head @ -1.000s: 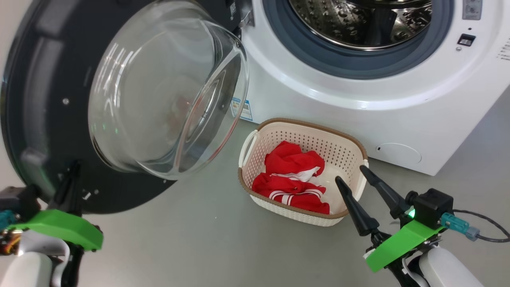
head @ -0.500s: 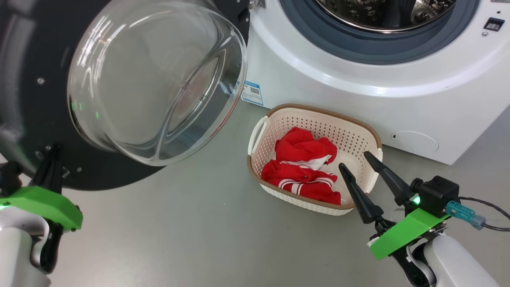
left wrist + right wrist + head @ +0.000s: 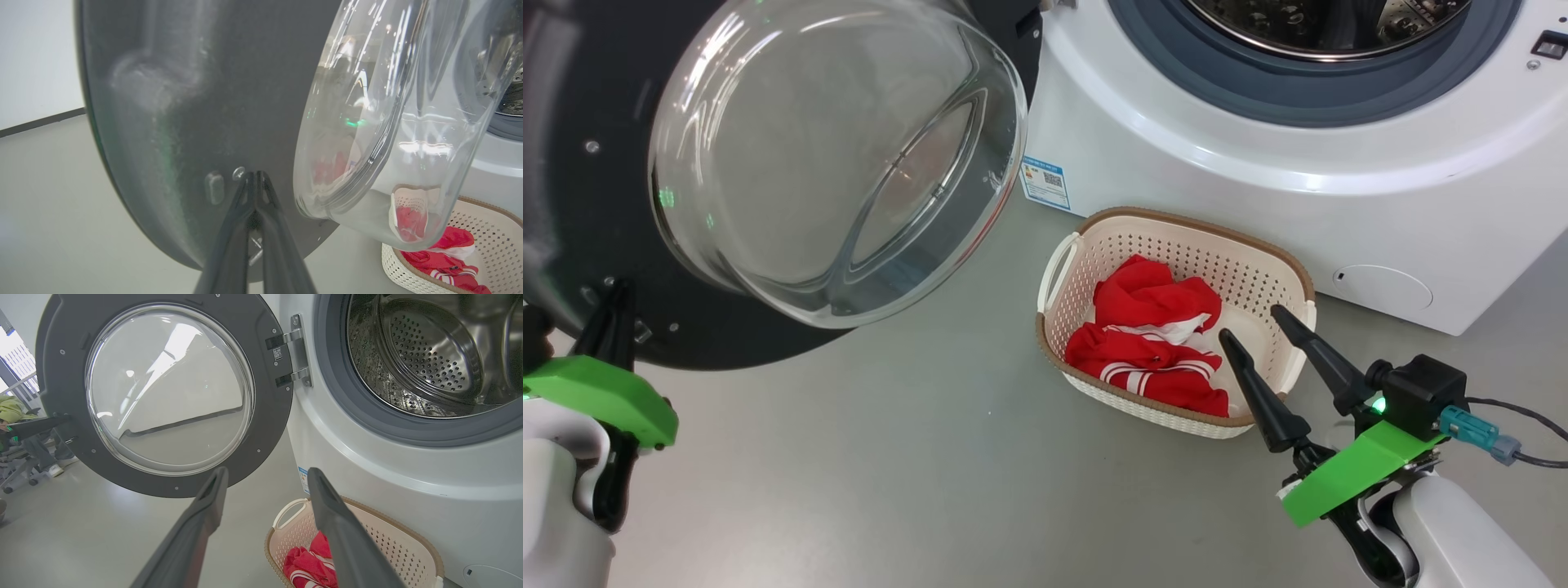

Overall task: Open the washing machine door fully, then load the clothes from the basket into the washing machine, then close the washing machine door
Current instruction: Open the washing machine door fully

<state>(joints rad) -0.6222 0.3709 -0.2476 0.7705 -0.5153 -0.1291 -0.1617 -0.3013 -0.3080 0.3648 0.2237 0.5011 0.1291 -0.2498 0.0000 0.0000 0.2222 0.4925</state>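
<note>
We see the washing machine door (image 3: 596, 204) swung open across the upper left of the head view, dark grey inner face towards us, with its clear glass bowl window (image 3: 833, 155) bulging out at the centre. In the right wrist view the door hangs from a steel hinge (image 3: 296, 351) at the top centre. The white washing machine (image 3: 1258, 196) takes up the upper right of the head view. Its perforated steel drum (image 3: 1327, 24) is open at the top edge and ringed by a grey rubber seal (image 3: 1258, 90). A blue sticker (image 3: 1045, 184) sits on its lower left front and a round flap (image 3: 1383, 287) at its lower right. The cream basket (image 3: 1176, 237) stands on the grey floor (image 3: 890, 457) just in front of the machine, right of centre. The red clothes (image 3: 1152, 343) with white stripes lie bunched inside it. At the lower left the left gripper (image 3: 613, 302) has its two dark fingers pressed together with nothing between them. In the left wrist view their tips appear to rest against the door's inner face near its lower edge, beside a small screw. At the lower right the right gripper (image 3: 1250, 321) holds its fingers wide apart and empty, with the tips above the basket's near right corner. At the far left edge of the right wrist view a person (image 3: 12, 416) sits on a chair.
</note>
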